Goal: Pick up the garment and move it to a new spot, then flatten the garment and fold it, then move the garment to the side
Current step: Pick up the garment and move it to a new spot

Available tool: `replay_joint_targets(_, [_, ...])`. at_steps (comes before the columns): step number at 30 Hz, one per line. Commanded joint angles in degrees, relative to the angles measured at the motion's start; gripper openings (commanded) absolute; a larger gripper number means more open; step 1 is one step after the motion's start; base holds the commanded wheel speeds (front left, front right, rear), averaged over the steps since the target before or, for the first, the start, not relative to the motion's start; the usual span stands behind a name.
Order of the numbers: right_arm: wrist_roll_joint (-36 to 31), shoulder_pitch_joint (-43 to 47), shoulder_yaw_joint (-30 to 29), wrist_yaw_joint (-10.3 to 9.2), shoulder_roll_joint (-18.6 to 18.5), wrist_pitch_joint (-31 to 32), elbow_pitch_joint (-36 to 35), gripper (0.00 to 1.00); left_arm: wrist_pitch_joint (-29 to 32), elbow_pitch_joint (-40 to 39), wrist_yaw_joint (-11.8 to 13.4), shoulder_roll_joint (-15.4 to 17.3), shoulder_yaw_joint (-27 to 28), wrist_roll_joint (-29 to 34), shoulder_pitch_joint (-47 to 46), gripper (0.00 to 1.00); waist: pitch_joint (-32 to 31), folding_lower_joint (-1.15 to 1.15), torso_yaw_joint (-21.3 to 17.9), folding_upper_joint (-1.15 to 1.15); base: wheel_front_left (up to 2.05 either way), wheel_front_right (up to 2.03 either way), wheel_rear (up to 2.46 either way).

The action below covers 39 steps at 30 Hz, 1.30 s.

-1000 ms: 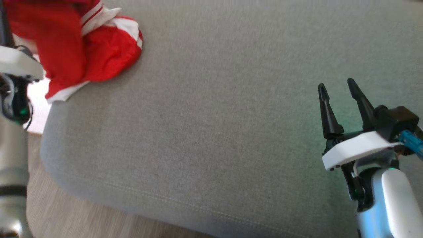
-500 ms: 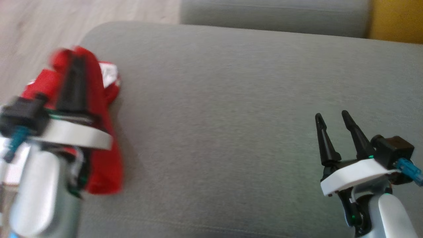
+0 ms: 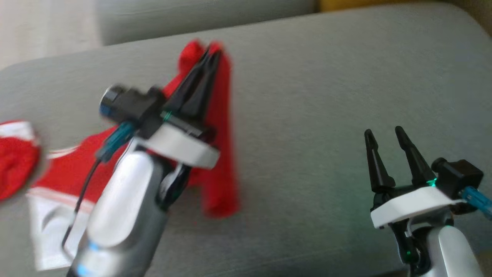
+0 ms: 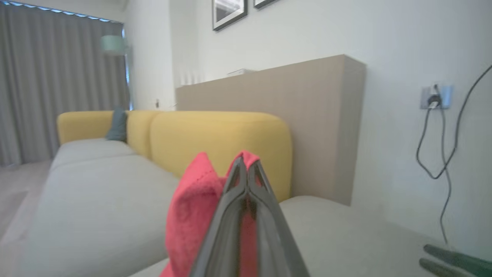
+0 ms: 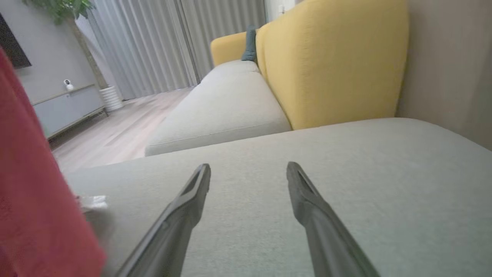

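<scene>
The left gripper (image 3: pixel 211 54) is clenched on a fold of the red garment (image 3: pixel 221 161) and holds it up above the middle of the grey sofa cushion (image 3: pixel 315 92). The rest of the garment, with its white parts, trails toward the left edge of the cushion and seems to lie on it, but the picture is blurred there. The right gripper (image 3: pixel 382 132) is over the right part of the cushion, its fingers spread, with nothing between them.

No readable text or labels, none legible on garment (image 3: pixel 225 134), wall frames (image 4: pixel 229 11) blurred
</scene>
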Motion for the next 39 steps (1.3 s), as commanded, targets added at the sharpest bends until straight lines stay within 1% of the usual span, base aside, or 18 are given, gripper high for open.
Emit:
replay_joint_targets(1, [0.5,-1.8,1.4,-0.04,-0.3,-0.8,-2.1,1.0,-0.6,-1.9,-0.2,-0.2,0.7,-0.3,-4.6,0.0,3.8,0.0,-6.0,0.0,0.0,0.0,0.0])
replay_joint_targets(4, [1.4,-1.9,1.5,-0.04,-0.3,-1.9,-1.9,1.0,-0.1,-1.3,-0.5,-1.1,-2.3,-0.5,-7.6,0.0,6.2,0.0,-8.6,0.0,0.0,0.0,0.0])
replay_joint_targets(7, [2.1,-2.1,1.6,-0.04,-0.3,-3.0,-1.4,1.0,2.4,1.9,-0.7,-1.4,-5.2,-0.6,-8.7,0.0,8.3,0.0,-10.2,0.0,0.0,0.0,0.0])
replay_joint_targets(11, [2.9,-2.8,2.0,-0.04,-0.3,-4.6,-0.6,1.0,5.4,7.9,-1.0,-1.4,-9.4,-1.3,-8.9,0.0,10.5,0.0,-10.7,0.0,0.0,0.0,0.0])
replay_joint_targets(15, [3.4,-3.8,2.3,-0.04,-0.3,-5.6,0.6,1.0,7.6,12.6,-1.3,-1.0,-14.1,-2.2,-8.6,0.01,11.5,0.0,-9.8,0.0,0.0,0.0,0.0])
replay_joint_targets(16, [3.4,-4.0,2.4,-0.04,-0.3,-5.8,1.0,1.0,7.9,13.4,-1.3,-0.8,-15.3,-2.2,-8.5,0.71,11.4,0.0,-9.3,0.0,0.0,0.0,0.0])
replay_joint_targets(17, [3.5,-4.3,2.5,-0.04,-0.3,-5.9,1.3,1.0,7.7,13.7,-1.3,-0.7,-16.6,-2.3,-8.5,1.0,11.3,0.0,-8.8,0.0,0.0,0.0,0.0])
replay_joint_targets(21, [3.0,-4.7,2.4,-0.04,-0.3,-6.2,2.9,1.0,4.9,13.0,-1.4,0.6,-21.3,-3.0,-7.4,1.0,9.4,0.0,-6.3,0.0,0.0,0.0,0.0])
replay_joint_targets(24, [2.7,-4.4,2.3,-0.04,-0.3,-6.0,3.7,1.0,1.5,12.0,-1.2,2.4,-21.4,-3.7,-5.1,1.0,7.3,0.0,-4.0,0.0,0.0,0.0,0.0])
replay_joint_targets(25, [2.6,-4.4,2.3,-0.04,-0.3,-5.8,3.9,1.0,0.1,11.6,-0.7,3.0,-20.8,-3.9,-4.0,1.0,6.6,0.0,-3.3,0.0,0.0,0.0,0.0])
replay_joint_targets(26, [2.6,-4.4,2.3,-0.04,-0.3,-5.8,3.9,1.0,0.1,11.6,-0.7,3.0,-20.8,-3.9,-4.0,1.0,6.6,0.0,-3.3,0.0,0.0,0.0,0.0])
replay_joint_targets(28, [2.3,-4.1,2.3,-0.04,-0.3,-5.5,4.1,1.0,-2.1,11.0,1.0,4.3,-18.9,-4.7,-1.8,1.0,5.3,0.0,-1.9,0.0,0.0,0.0,0.0])
replay_joint_targets(31, [1.6,-3.7,1.8,-0.04,-0.3,-4.8,4.0,1.0,-4.3,9.7,4.4,6.4,-14.6,-6.0,1.5,1.0,3.7,0.0,0.4,0.0,0.0,0.0,0.0])
replay_joint_targets(35, [0.9,-3.0,1.1,-0.04,-0.3,-3.6,3.6,1.0,-5.3,8.1,8.7,8.9,-7.2,-8.1,5.9,1.0,1.8,0.0,3.5,0.0,0.0,0.0,0.0])
replay_joint_targets(38, [0.2,-2.5,0.3,-0.04,-0.3,-2.8,3.1,1.0,-5.5,5.6,11.1,10.4,-1.1,-8.6,9.0,1.0,0.8,0.0,5.5,0.0,0.0,0.0,0.0])
replay_joint_targets(39, [0.0,-2.3,0.2,-0.04,-0.3,-2.4,2.9,1.0,-5.5,4.8,11.6,10.9,1.0,-8.5,10.0,1.0,0.5,0.0,6.1,0.0,0.0,0.0,0.0])
